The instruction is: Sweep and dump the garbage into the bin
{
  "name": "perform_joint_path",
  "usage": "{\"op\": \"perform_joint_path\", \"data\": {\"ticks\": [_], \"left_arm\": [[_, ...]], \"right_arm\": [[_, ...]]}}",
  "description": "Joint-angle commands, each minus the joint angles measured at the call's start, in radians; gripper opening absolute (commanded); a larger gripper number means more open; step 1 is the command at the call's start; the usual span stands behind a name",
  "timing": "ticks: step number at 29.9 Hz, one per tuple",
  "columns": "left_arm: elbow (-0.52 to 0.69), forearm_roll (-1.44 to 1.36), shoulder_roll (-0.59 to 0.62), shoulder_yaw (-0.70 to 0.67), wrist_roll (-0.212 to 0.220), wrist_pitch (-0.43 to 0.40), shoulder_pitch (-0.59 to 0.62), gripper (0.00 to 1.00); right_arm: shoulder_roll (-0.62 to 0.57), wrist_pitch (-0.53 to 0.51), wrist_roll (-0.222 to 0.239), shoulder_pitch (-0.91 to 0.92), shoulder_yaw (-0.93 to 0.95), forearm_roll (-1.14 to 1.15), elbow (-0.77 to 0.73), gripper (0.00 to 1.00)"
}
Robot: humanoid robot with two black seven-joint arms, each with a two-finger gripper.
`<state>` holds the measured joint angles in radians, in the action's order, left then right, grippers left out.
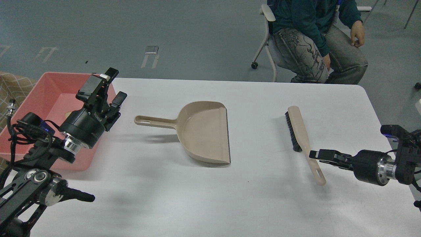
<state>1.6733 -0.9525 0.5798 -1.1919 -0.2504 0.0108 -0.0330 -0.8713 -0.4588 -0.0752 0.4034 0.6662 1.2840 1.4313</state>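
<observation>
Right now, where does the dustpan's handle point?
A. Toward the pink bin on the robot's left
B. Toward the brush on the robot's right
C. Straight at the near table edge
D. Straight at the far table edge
A: the dustpan lies flat on the white table with its handle reaching left toward the pink bin, its open mouth facing the brush.

The bin [46,95], a large pink rectangular plastic tub with sloped walls, sits upright at the table's nine o'clock edge, open side up. A small pale yellowish bit [68,115] shows inside it; what it is cannot be told.
</observation>
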Motion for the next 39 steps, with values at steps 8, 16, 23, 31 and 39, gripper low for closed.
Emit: {"op": "perform_joint_path", "data": {"ticks": [8, 16, 23, 31, 39], "left_arm": [[-0.004, 0.003, 0.003, -0.003, 0.005, 0.000, 0.022, 0.98], [-0.061, 0.047, 0.003, 0.002, 0.025, -0.006, 0.166, 0.98], [-0.309, 0.050, -0.003, 0.018, 0.025, -0.095, 0.432, 0.98], [-0.660, 0.054, -0.135, 0.048, 0.000, -0.242, 0.669, 0.98], [-0.886, 0.252, -0.242, 0.048, -0.082, -0.393, 0.749, 0.98]], "right_arm": [[-0.070, -0.011, -0.005, 0.002, 0.059, -0.006, 0.003, 0.94], [-0.092, -0.017, -0.011, 0.012, 0.294, -0.029, -0.038, 0.96], [0.038, -0.017, -0.012, 0.198, 0.409, -0.083, -0.299, 0.96], [0.293, -0.011, -0.164, 0.449, 0.415, -0.084, -0.684, 0.96], [0.526, 0.006, -0.262, 0.500, 0.481, -0.216, -0.830, 0.96]]}}
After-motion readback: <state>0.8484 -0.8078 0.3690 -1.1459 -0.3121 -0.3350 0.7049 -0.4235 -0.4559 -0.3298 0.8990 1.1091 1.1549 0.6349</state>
